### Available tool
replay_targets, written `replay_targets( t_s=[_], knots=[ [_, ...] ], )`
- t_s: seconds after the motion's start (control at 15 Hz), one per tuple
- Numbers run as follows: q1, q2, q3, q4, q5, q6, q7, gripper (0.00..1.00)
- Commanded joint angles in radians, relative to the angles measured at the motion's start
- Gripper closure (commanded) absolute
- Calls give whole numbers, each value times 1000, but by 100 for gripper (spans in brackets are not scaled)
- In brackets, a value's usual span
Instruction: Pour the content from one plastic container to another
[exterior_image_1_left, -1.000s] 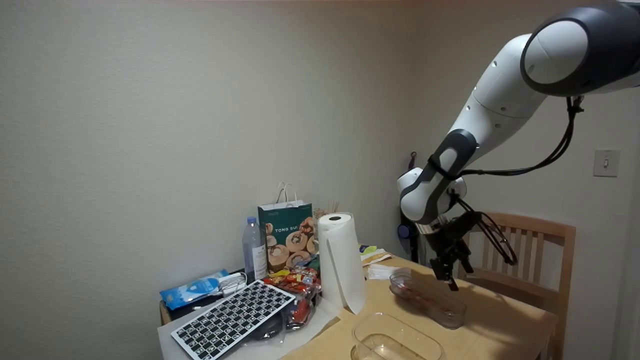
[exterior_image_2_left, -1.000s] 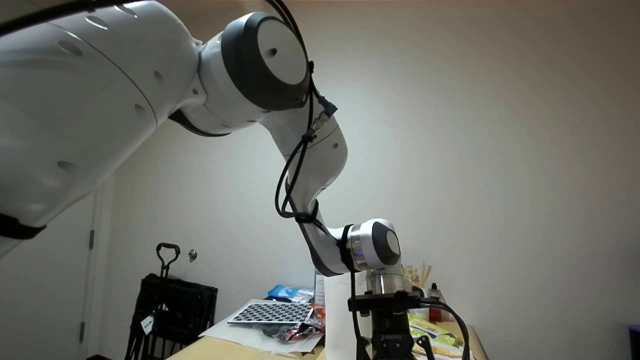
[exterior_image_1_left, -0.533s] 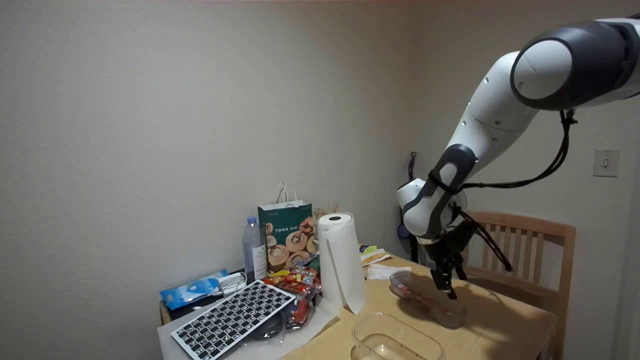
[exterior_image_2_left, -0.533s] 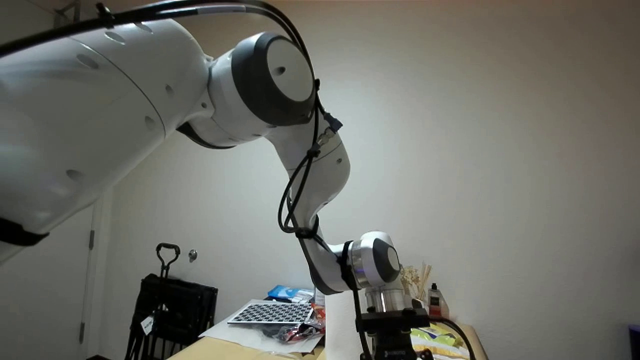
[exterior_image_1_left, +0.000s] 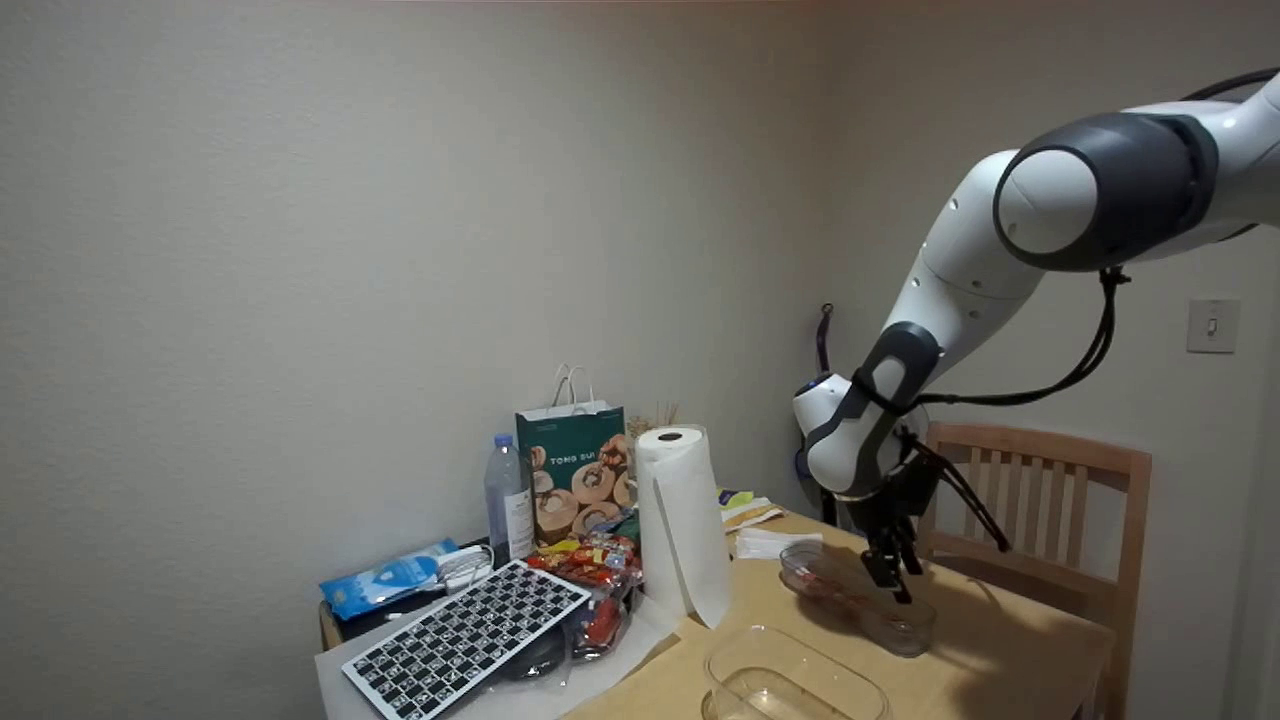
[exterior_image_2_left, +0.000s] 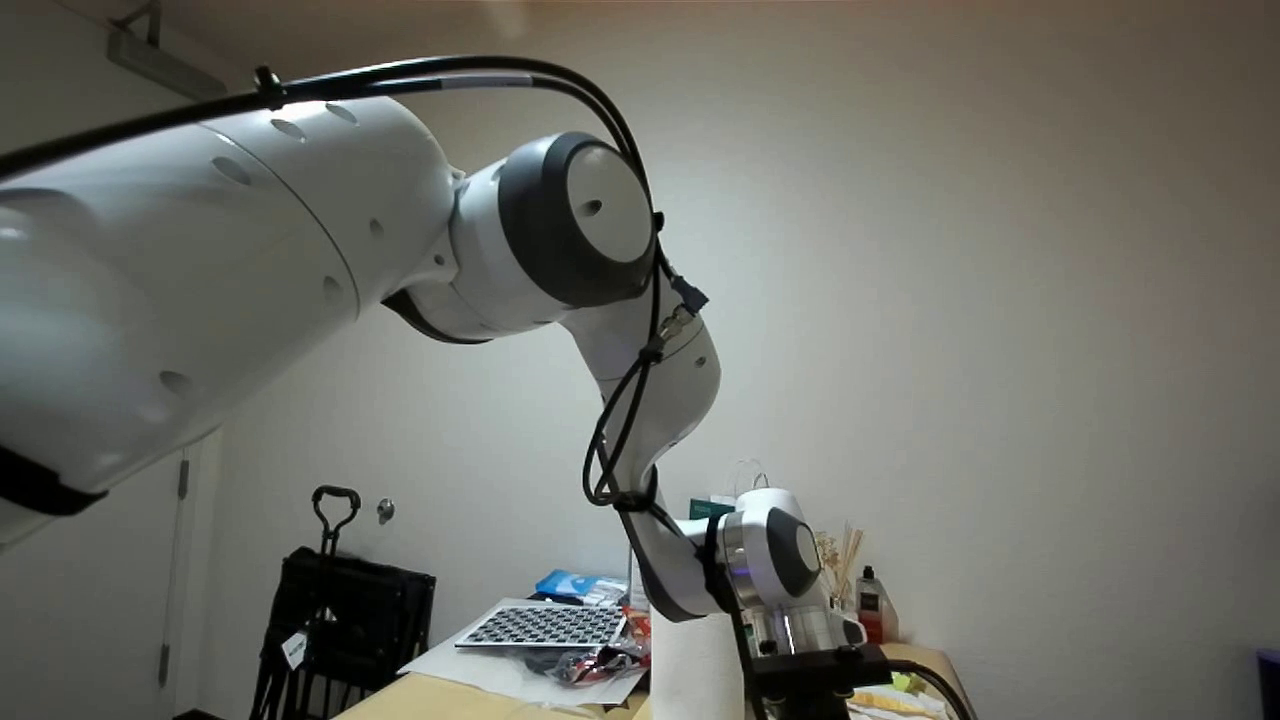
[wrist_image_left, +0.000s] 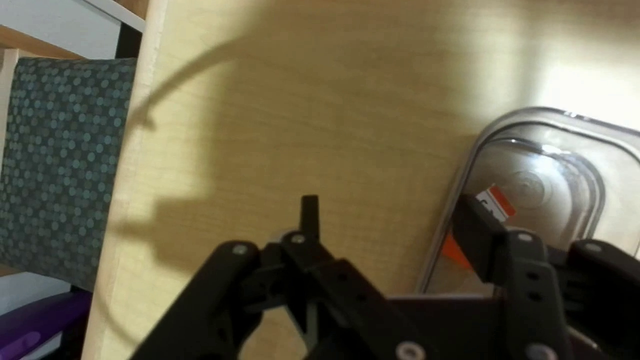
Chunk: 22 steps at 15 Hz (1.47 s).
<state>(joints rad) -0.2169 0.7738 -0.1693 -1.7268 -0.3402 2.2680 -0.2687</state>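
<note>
The claw (wrist_image_left: 392, 220) hangs with its fingers (wrist_image_left: 310, 220) spread wide, one seen over the side of the plastic container (exterior_image_1_left: 900, 636), the other over bare bench (exterior_image_1_left: 1040, 630); whether it touches the container I cannot tell. Orange and white pieces (wrist_image_left: 495, 202) lie inside. A second clear container (exterior_image_1_left: 790, 685) sits apart on the bench, where a paper towel roll (exterior_image_1_left: 685, 525) also stands.

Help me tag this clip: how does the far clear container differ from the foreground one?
Contents: the far container holds reddish items, while the foreground container shows none in its visible part.
Position: the open gripper is at the far container; the foreground container stands apart from it.
Framing: in an exterior view the far container lies wholly inside the picture; the foreground container is cut off at the bottom.
Both are see-through with rounded corners.
</note>
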Motion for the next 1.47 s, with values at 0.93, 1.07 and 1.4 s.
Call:
replay_targets(
  t_s=[0.93,1.07,1.4],
  knots=[
    [-16,55,4,94,28,-119,-3,81],
    [-14,65,8,95,29,-120,-4,68],
    [-17,84,14,108,36,-131,-10,75]
  ],
)
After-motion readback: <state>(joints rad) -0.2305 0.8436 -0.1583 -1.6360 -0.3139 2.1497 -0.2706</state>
